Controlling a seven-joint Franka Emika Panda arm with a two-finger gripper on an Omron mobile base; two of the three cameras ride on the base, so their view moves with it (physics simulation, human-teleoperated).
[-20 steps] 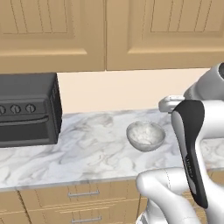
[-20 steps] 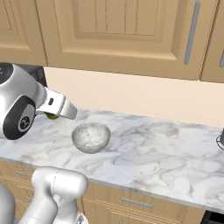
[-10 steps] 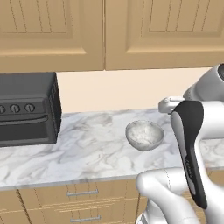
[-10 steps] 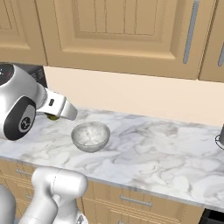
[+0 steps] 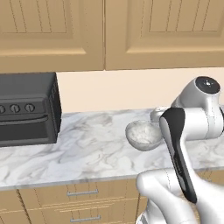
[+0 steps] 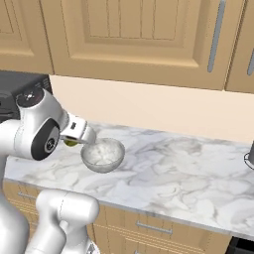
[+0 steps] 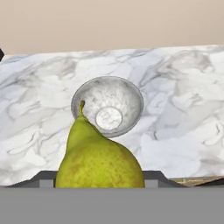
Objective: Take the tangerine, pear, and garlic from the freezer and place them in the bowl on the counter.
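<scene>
We see the pear [image 7: 99, 160] held in the tool [image 6: 74, 140], stem pointing away from it; a sliver of the fruit shows under the hand in the right base view. Just ahead of the tool and below it sits the bowl [image 7: 107, 105], upright on the marbled table [image 7: 175, 113], with nothing visible inside. Beyond the bowl the table meets a beige wall [image 7: 109, 22]. Off to the tool's left stands a black toaster oven [image 5: 27, 114], well apart.
</scene>
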